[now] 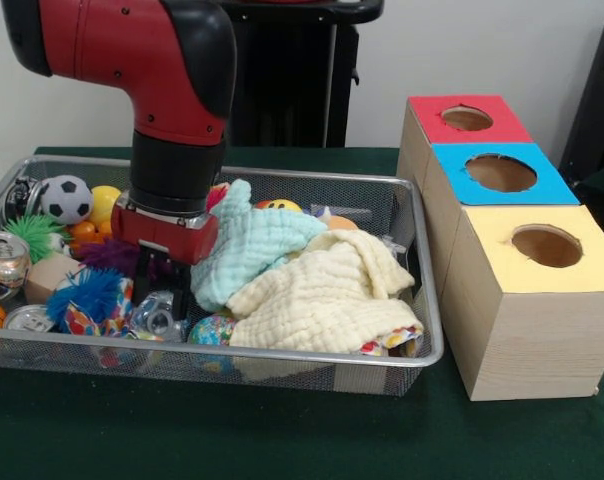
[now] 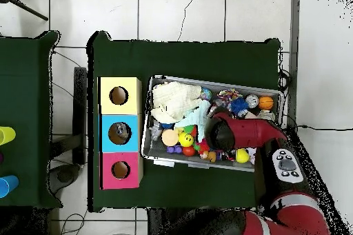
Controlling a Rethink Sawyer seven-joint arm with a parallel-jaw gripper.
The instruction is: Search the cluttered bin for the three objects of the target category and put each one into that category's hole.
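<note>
On the green bench (image 1: pixel 282 440) stood a wire mesh bin (image 1: pixel 282 362). At its front lay a yellow cloth (image 1: pixel 327 300), with a light blue cloth (image 1: pixel 247 250) just behind it. Left of them the gripper (image 1: pixel 162 290) was lowered into the clutter among a blue fuzzy toy (image 1: pixel 87 295), cans and balls; its fingers were open. A soccer ball (image 1: pixel 65 198) sat at the far left. Beside the bin stood three boxes with holes: yellow box (image 1: pixel 547 262), blue box (image 1: pixel 500 175), red box (image 1: pixel 467 120).
</note>
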